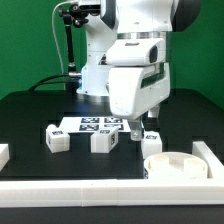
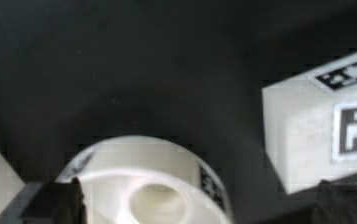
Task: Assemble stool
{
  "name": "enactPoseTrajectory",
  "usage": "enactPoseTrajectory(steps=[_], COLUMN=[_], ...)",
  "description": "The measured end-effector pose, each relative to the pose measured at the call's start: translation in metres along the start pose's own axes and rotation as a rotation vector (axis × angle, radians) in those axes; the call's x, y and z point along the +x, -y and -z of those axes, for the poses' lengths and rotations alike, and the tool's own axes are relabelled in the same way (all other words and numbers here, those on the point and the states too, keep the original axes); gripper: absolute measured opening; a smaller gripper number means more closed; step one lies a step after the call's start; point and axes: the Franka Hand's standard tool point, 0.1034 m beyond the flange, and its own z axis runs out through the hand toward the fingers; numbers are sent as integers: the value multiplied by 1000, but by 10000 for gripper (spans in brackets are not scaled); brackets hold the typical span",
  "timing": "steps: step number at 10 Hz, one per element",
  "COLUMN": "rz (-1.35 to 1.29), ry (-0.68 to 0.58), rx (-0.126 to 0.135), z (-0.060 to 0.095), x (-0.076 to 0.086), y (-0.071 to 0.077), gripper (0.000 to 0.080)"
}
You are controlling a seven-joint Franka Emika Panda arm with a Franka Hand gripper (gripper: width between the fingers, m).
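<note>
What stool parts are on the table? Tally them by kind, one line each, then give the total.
Round seat: 1
Legs: 3 (one, one, one)
Total: 4

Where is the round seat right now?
The round seat lies on the black table at the exterior view's lower right, by the corner of the white border rails, just in front of the rightmost leg and the open hand.
</note>
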Motion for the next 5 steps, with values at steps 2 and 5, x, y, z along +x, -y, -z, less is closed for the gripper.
enactPoseTrajectory(steps=[2,5], rz=[-369,-574], ry=[-4,-15], rx=[13,25], z=[-1,-3], x=[2,6], y=[4,6], gripper=[649,649])
